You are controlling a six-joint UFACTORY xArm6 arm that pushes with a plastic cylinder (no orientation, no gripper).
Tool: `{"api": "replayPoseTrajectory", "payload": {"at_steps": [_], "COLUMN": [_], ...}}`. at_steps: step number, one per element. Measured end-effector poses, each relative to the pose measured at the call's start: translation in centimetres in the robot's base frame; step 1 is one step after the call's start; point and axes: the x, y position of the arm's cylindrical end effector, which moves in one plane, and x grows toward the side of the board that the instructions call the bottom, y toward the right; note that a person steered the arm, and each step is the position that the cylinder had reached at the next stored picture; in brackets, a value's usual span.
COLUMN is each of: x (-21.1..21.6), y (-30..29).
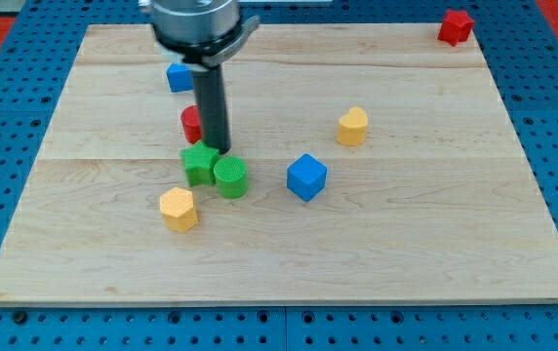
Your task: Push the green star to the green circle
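Green star and green circle side by side near the table centre, apparently touching, star on the view's left. Rod tip just above the pair, toward the view's top, in front of a red block. No hand present: nothing to clench or release. Step judged almost complete; at most a short, slow nudge from the star's left, clear of the yellow block. No containers in view.
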Motion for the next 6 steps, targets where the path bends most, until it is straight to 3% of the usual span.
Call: {"api": "replayPoseTrajectory", "payload": {"at_steps": [2,3,6], "x": [2.7,3.9,1.8], "y": [-9.1,-5.4,-1.4]}}
